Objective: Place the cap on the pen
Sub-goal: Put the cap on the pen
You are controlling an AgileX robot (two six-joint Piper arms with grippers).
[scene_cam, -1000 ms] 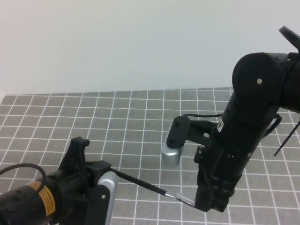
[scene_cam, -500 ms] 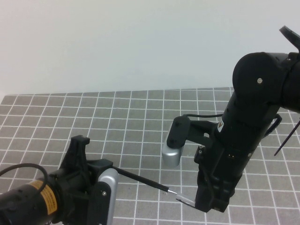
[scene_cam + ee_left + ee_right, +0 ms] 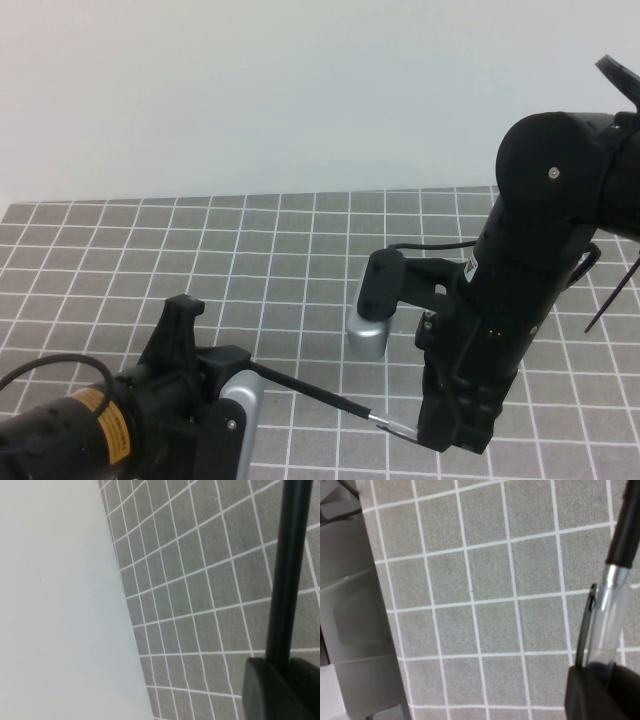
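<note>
Spanning the whole scene, the grey mat with its white grid (image 3: 280,250) lies under both arms. Largest on it, the right gripper (image 3: 452,440) hangs low at the near right, its jaws pinched on the short clear plastic cap with a dark clip (image 3: 602,625). At the near left, the left gripper (image 3: 240,385) is clamped on the thin black stick pen (image 3: 315,392), which slants across toward the right gripper. The pen's silver tip sits just inside the cap's open mouth.
</note>
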